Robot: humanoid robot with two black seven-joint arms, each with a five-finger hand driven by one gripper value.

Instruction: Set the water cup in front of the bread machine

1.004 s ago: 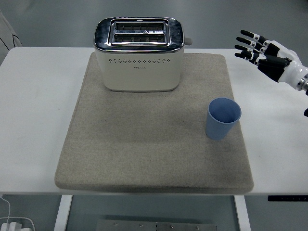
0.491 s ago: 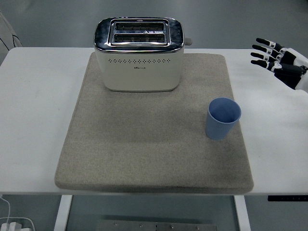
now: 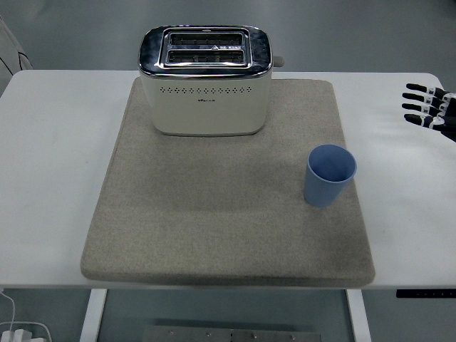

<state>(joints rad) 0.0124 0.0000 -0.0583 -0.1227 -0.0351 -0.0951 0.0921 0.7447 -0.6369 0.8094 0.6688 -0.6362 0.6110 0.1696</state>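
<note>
Cup point(image 3: 330, 175): blue, plain, upright, mouth open to the camera; you will find it standing on the right part of the mat, close to that mat's right edge and roughly halfway between its far and near edges. Nothing touches it. It sits well apart from the bread machine, to the right of it and nearer to you, not in front of it.

Bread machine point(image 3: 205, 80): cream body, chrome top, two slots facing up, a small lever knob showing at its right end; it stands at the far edge of the mat, left of centre, its long perforated side turned toward you. The stretch of mat directly before it is bare.

Mat point(image 3: 214, 235): grey, felt-like, with rounded corners; it covers most of the middle of the counter and carries both items above.

Counter point(image 3: 50, 178): white, showing on both sides of the mat and along the far edge.

Right hand point(image 3: 431, 112): black with white segments, only partly in frame at the right edge, over the far right of the counter. You can see its fingers stretched out and slightly spread, pointing left, grasping nothing. It is well apart from the cup
</note>
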